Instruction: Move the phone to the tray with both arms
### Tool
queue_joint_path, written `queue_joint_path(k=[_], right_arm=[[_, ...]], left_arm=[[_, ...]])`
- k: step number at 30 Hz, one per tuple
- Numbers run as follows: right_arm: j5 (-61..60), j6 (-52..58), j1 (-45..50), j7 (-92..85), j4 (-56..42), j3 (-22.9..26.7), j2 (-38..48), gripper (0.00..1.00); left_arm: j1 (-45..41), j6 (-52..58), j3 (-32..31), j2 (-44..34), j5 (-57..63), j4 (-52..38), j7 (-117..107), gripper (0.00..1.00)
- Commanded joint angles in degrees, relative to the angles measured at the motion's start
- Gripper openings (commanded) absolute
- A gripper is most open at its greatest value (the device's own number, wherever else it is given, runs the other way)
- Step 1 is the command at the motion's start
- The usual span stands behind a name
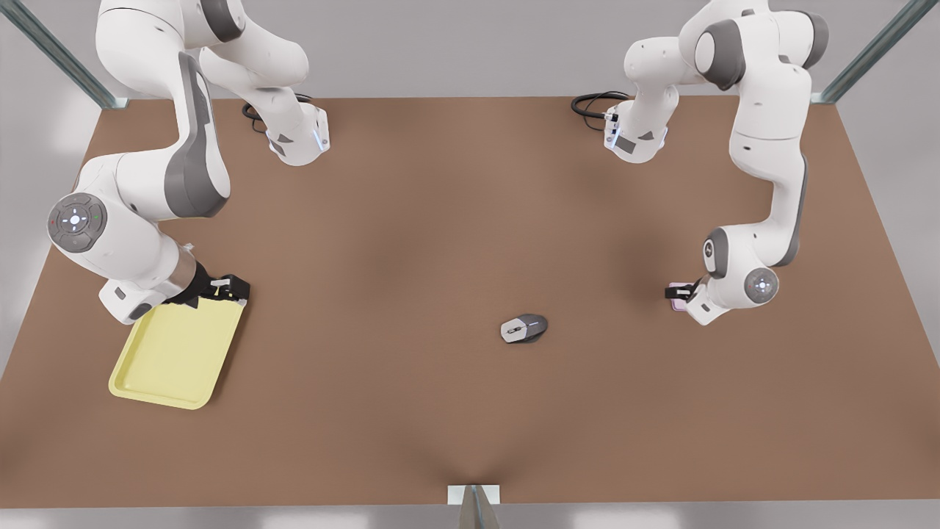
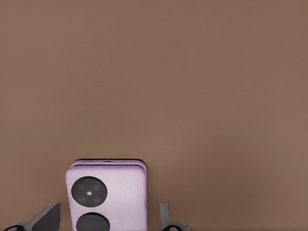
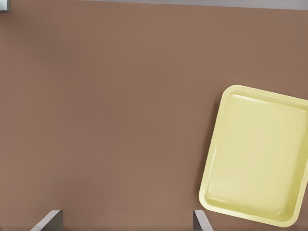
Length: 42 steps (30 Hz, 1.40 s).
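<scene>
While left gripper [image 2: 106,224] straddles phone [image 2: 107,195], right gripper [image 3: 127,224] overlooks tray [image 3: 255,154].

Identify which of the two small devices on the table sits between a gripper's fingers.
The pale pink phone, between the fingers of the open left gripper; the grey mouse lies alone mid-table. The right gripper hovers at the tray.

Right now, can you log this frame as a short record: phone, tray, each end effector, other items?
phone: flat on the table, between the left end effector's open fingers
tray: empty, at the front view's left
left end effector: open, around the phone
right end effector: open, beside the tray's corner
other: computer mouse, mid-table
</scene>
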<state>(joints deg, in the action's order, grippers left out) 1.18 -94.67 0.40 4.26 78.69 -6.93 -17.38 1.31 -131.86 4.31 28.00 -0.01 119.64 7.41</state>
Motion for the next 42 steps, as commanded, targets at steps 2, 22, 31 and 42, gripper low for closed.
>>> queue_joint_path(k=[2, 22, 31, 42], right_arm=[[0.0, 0.0, 0.0, 0.1, -0.1, 0.0, 0.1, 1.00], [0.0, 0.0, 0.0, 0.1, 0.0, -0.1, 0.1, 1.00], [0.0, 0.0, -0.1, 0.1, 0.1, 0.0, 0.1, 1.00], [0.0, 0.1, -0.5, 0.1, 0.1, -0.1, 0.1, 1.00]], left_arm=[[0.3, -0.9, 0.0, 0.5, 0.0, 0.0, 1.1, 1.00], [0.7, -1.9, -0.2, 0.9, -0.4, -0.5, -0.2, 0.84], [0.4, -2.5, -0.6, 1.8, 0.0, -0.7, -1.3, 0.85], [0.3, -1.9, -0.6, 1.5, -0.3, -1.2, -1.6, 0.73]])
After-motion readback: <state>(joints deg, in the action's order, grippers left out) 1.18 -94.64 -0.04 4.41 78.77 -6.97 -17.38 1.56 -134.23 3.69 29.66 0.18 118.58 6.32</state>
